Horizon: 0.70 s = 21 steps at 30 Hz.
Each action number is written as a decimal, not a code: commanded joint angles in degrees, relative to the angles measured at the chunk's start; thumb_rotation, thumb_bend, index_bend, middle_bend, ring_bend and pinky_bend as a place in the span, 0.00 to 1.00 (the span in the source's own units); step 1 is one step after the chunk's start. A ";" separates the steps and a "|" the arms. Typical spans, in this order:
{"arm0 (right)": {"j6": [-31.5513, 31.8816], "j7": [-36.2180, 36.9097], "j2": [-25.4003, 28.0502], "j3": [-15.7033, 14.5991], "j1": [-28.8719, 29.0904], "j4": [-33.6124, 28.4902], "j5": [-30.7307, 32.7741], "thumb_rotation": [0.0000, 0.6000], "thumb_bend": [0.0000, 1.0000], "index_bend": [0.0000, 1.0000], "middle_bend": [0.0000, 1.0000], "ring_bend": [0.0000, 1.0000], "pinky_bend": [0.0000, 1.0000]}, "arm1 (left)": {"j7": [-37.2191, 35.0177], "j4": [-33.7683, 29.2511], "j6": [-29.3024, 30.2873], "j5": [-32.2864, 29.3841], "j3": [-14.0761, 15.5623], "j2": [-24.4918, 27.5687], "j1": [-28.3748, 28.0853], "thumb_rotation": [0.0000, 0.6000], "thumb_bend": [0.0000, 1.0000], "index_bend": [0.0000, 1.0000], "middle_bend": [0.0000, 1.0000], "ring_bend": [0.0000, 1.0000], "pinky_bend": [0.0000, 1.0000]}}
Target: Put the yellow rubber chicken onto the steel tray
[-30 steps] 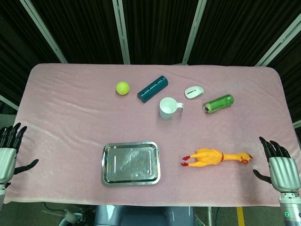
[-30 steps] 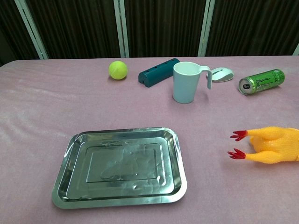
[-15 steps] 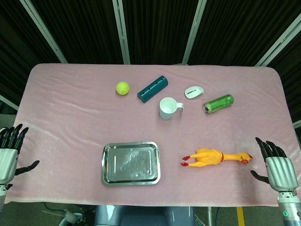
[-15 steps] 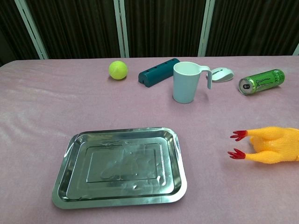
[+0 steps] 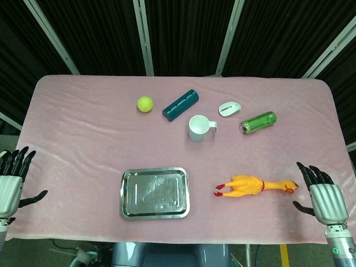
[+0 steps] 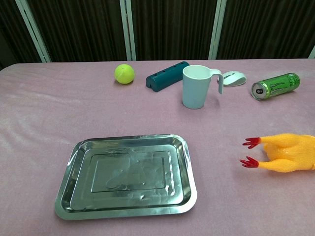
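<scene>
**Chicken on the cloth, both hands spread at the near corners**

Nearest in the head view are the two hands, one at each near corner of the pink-covered surface point(image 5: 83, 122). The left hand point(image 5: 9, 182) sits at about 8 o'clock, just off the left edge, fingers apart and holding nothing. The right hand point(image 5: 322, 197) sits at about 4 o'clock, by the right edge, fingers likewise spread and holding nothing. Neither hand shows in the chest view.

Just beyond them, the tray point(image 5: 127, 194) lies flat near the front edge, at about 6 o'clock, a little left of centre; nothing lies in it. At the tray's 3 o'clock, well apart from it, the chicken point(image 5: 253, 185) lies on its side on the cloth, red feet towards the tray and head towards the right hand. The right fingertips point(image 5: 303, 169) are near the head but not touching it. In the chest view the chicken point(image 6: 288, 152) is cut off by the right frame edge.

Farther back, past centre, the white mug point(image 5: 197, 128) stands upright with its handle pointing right. At its 3 o'clock a green can point(image 5: 258, 122) lies on its side. Beyond the mug are a white mouse point(image 5: 229, 108) at 1 o'clock and a dark teal case point(image 5: 181, 104) at 11 o'clock, lying aslant. A yellow-green ball point(image 5: 145, 104) rests just left of the case.
</scene>
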 commanded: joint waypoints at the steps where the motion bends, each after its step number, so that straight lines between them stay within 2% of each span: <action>1: -2.60 0.43 -0.10 0.11 1.80 0.24 -0.29 1.00 0.12 0.09 0.22 0.15 0.22 | 0.00 -0.12 -0.24 0.03 -0.01 0.09 -0.15 1.00 0.00 0.00 0.00 0.00 0.00; 13: -16.01 1.29 -2.46 0.60 9.07 4.72 2.89 1.00 0.13 0.13 0.22 0.16 0.24 | 0.77 -0.69 -1.64 -0.80 -0.06 0.21 -0.70 1.00 0.00 0.00 0.00 0.00 0.00; 21: -23.23 2.72 -5.24 0.53 12.52 8.52 5.66 1.00 0.18 0.30 0.29 0.22 0.28 | 1.89 -1.54 -2.55 -1.33 -0.16 0.31 -1.17 1.00 0.00 0.00 0.00 0.00 0.00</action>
